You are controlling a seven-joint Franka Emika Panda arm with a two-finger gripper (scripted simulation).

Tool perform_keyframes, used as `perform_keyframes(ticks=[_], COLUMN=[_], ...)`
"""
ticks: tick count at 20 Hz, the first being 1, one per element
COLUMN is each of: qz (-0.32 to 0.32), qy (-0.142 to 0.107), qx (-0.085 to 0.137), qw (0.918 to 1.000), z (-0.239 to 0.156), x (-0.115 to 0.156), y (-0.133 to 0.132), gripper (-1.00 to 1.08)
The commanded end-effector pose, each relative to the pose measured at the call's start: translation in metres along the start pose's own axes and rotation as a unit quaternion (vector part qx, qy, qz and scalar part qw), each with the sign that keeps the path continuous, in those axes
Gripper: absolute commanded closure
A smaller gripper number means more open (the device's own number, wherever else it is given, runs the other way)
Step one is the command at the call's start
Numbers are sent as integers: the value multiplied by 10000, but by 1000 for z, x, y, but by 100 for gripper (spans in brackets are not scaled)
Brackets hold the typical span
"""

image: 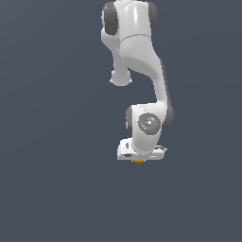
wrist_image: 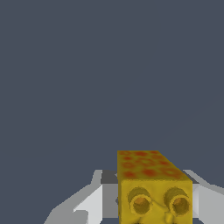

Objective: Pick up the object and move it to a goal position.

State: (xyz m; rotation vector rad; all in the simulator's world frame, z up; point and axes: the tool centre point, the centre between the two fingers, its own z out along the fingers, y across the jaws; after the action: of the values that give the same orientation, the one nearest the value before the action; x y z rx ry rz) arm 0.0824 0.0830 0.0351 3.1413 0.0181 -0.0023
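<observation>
The object is a small yellow-orange block with red-orange spots on one face and two round sockets on the end that faces the wrist camera. It sits between my white fingers, and both jaws press against its sides. In the exterior view only a tiny yellow-orange tip of the object shows under the white hand. My gripper hangs below the arm, and the hand hides most of the fingers. No goal marker shows in either view.
The white arm reaches down from the top of the exterior view. A plain dark grey-blue surface fills the background in both views.
</observation>
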Motion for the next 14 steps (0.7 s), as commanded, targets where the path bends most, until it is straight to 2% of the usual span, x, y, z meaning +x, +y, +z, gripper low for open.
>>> perform_keyframes(ticks=[1, 7, 14], qz=[-2, -2, -2], qy=[7, 7, 7], qx=[1, 1, 1], qw=[10000, 10000, 10000], z=[-10, -43, -100], x=[-4, -21, -49], y=[-3, -12, -28], gripper=[108, 108, 108])
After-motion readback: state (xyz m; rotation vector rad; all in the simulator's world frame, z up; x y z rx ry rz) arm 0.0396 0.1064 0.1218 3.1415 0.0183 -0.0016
